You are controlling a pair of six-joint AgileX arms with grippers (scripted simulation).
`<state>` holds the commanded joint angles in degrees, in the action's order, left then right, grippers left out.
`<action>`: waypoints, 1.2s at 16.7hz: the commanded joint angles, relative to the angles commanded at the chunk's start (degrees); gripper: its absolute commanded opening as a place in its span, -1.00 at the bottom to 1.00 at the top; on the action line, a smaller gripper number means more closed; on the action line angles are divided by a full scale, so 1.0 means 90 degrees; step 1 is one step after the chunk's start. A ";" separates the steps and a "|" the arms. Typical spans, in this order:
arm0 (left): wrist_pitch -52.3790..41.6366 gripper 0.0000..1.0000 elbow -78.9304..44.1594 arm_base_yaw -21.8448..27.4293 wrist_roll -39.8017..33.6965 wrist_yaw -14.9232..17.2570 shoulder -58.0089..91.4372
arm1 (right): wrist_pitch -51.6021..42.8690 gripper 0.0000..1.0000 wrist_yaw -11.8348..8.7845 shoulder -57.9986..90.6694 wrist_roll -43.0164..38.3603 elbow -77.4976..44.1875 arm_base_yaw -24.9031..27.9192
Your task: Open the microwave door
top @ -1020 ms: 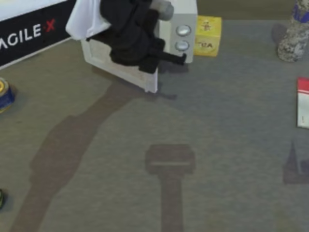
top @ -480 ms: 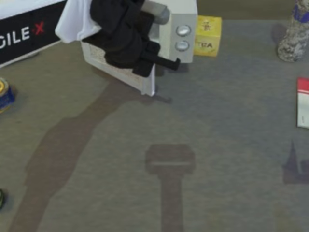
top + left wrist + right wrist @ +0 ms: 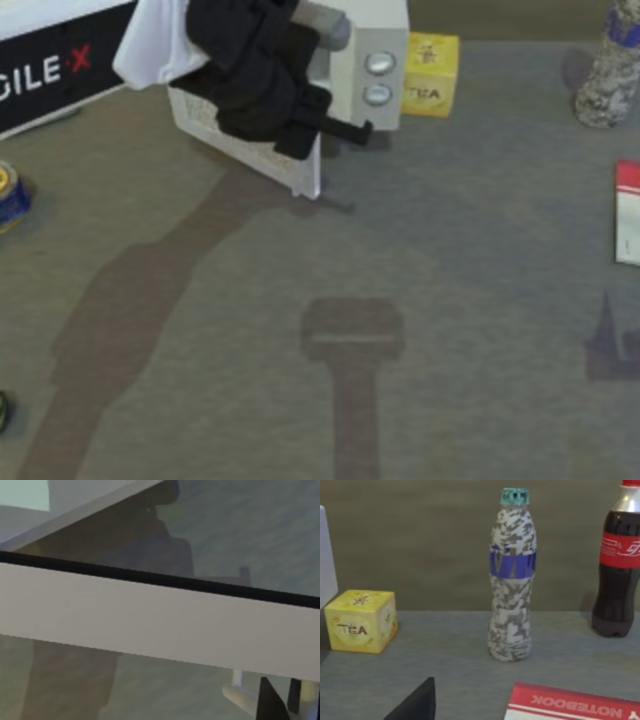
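The white microwave [image 3: 372, 35] stands at the table's back edge, two silver knobs [image 3: 378, 78] on its panel. Its door [image 3: 300, 172] is swung partly out to the front left, mesh window mostly under my arm. My left gripper [image 3: 358, 129] hangs over the door's free edge, shut on the door's pale handle [image 3: 240, 696]. In the left wrist view the door's white edge [image 3: 150, 620] fills a broad band, and the black fingers [image 3: 270, 702] stand by the handle. My right arm is parked off the right side; its gripper [image 3: 417, 705] shows only as a black corner.
A yellow tea box [image 3: 430, 75] sits right of the microwave. A camouflage bottle [image 3: 610, 80], a cola bottle [image 3: 619, 560] and a red notebook [image 3: 628, 212] are at the right. A tin [image 3: 10, 195] is at the left.
My left gripper has pulled to the front and left with the door, swinging it wider; most of that came in the first half second. The right arm has not moved.
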<state>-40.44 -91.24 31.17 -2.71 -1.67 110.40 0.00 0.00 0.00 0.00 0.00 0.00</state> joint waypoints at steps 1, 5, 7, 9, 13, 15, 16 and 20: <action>0.0000 -1.00 0.0000 0.0000 0.0000 0.0000 0.0000 | 0.0000 1.00 0.0000 0.0000 0.0000 0.0000 0.0000; 0.0000 -1.00 0.0000 0.0000 0.0000 0.0000 0.0000 | 0.0000 1.00 0.0000 0.0000 0.0000 0.0000 0.0000; 0.0000 -1.00 0.0000 0.0000 0.0000 0.0000 0.0000 | 0.0000 1.00 0.0000 0.0000 0.0000 0.0000 0.0000; 0.0000 -1.00 0.0000 0.0000 0.0000 0.0000 0.0000 | 0.0000 1.00 0.0000 0.0000 0.0000 0.0000 0.0000; 0.0004 -1.00 0.0020 0.0031 -0.0005 0.0055 -0.0005 | 0.0000 1.00 0.0000 0.0000 0.0000 0.0000 0.0000; 0.0037 -1.00 0.0155 -0.0035 0.0187 0.0151 -0.0112 | 0.0000 1.00 0.0000 0.0000 0.0000 0.0000 0.0000; 0.0065 -1.00 0.0249 -0.0084 0.0331 0.0223 -0.0192 | 0.0000 1.00 0.0000 0.0000 0.0000 0.0000 0.0000; 0.0135 -1.00 0.0573 -0.0249 0.0812 0.0474 -0.0434 | 0.0000 1.00 0.0000 0.0000 0.0000 0.0000 0.0000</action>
<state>-39.22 -86.08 28.93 4.59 2.59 106.49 0.00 0.00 0.00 0.00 0.00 0.00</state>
